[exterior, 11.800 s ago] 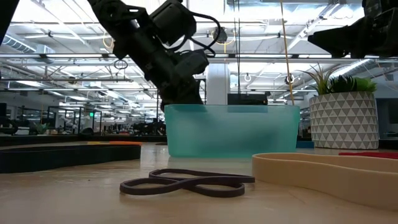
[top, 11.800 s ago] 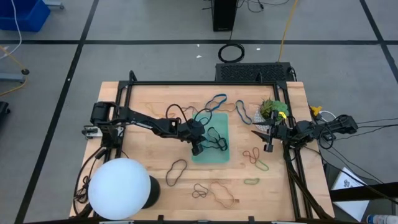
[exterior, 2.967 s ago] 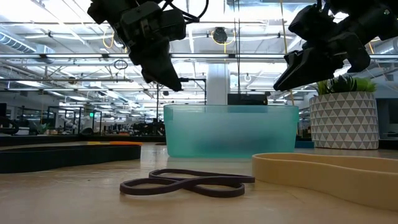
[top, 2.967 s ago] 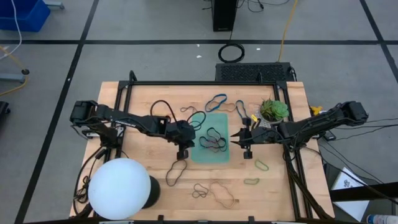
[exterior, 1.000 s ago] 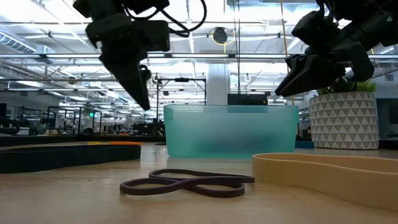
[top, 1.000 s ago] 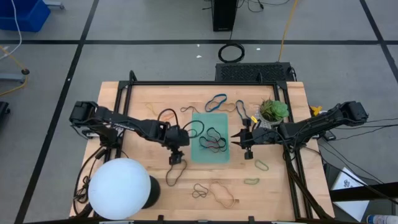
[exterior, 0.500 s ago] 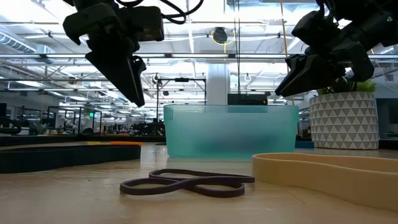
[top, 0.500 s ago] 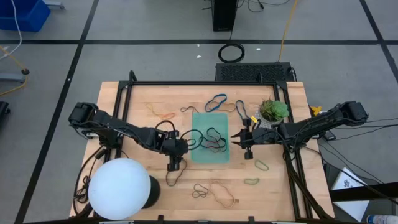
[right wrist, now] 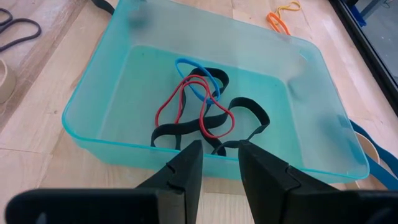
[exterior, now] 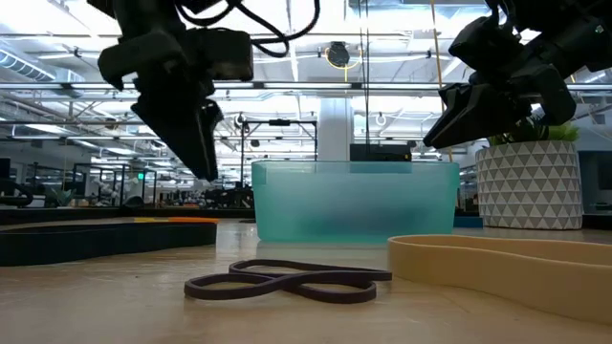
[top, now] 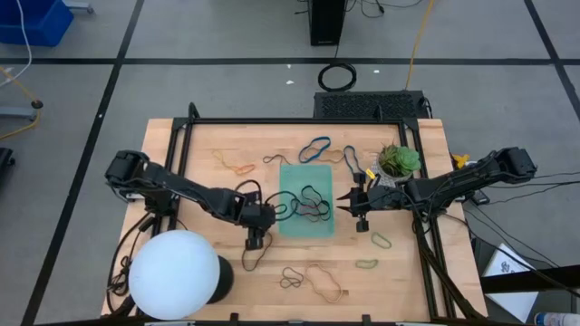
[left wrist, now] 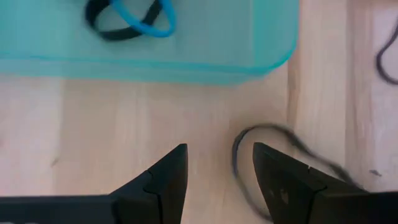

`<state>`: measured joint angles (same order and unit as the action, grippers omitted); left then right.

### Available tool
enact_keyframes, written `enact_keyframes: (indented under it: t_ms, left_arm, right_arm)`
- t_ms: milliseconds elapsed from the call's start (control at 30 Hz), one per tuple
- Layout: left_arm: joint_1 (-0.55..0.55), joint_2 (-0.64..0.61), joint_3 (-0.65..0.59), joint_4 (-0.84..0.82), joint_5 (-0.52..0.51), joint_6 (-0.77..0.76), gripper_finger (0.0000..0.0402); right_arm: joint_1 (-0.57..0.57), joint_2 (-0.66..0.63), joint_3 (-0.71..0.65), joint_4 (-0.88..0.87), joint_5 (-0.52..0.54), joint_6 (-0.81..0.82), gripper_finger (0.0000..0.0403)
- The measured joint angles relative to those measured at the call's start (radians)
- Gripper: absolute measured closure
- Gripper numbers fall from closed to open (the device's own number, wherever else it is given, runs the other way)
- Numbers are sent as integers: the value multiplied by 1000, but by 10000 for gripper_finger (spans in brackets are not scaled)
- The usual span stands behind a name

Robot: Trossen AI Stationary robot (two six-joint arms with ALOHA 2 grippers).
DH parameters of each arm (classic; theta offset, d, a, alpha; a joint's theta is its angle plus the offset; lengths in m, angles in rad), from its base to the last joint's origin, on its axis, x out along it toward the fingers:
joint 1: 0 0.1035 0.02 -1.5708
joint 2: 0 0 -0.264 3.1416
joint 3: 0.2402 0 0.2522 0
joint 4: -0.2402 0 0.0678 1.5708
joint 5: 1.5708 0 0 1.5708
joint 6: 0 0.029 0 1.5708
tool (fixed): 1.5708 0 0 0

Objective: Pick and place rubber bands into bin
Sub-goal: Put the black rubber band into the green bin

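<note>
The left pincer [top: 255, 237] hangs open above the desk [top: 208, 136], just beside the bin [top: 304, 172]; a black rubber band [left wrist: 249, 163] lies by one fingertip. The right pincer [top: 349, 207] is open and empty at the bin's other side. Inside the bin lie black, red and blue rubber bands [right wrist: 199, 112].

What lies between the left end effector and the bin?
Only bare wood: in the left wrist view the left end effector faces the bin across empty tabletop; a black rubber band lies beside one finger.

Several rubber bands [right wrist: 199, 109] lie inside the bin [right wrist: 87, 134].
</note>
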<state>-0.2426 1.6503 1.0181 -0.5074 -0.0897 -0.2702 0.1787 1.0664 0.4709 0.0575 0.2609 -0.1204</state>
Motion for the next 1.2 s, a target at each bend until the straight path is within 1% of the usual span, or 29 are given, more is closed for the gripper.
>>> enact_keyframes:
  t_ms: [233,400,567,1100,1200]
  left_arm:
    - [-13,64,0,21,55,17,215]
    - [-16,106,0,25,61,27,215]
    - [-16,158,2,31,63,26,215]
    - [-16,151,1,37,60,31,216]
    - [-16,151,0,38,55,32,231]
  right_arm:
    - [0,0,-17,29,0,0,303]
    - [0,0,-59,99,-1,-31,303]
    - [-1,0,-62,104,-1,-47,303]
    - [-1,0,-62,104,-1,-49,303]
    - [-1,0,-62,104,-1,-49,303]
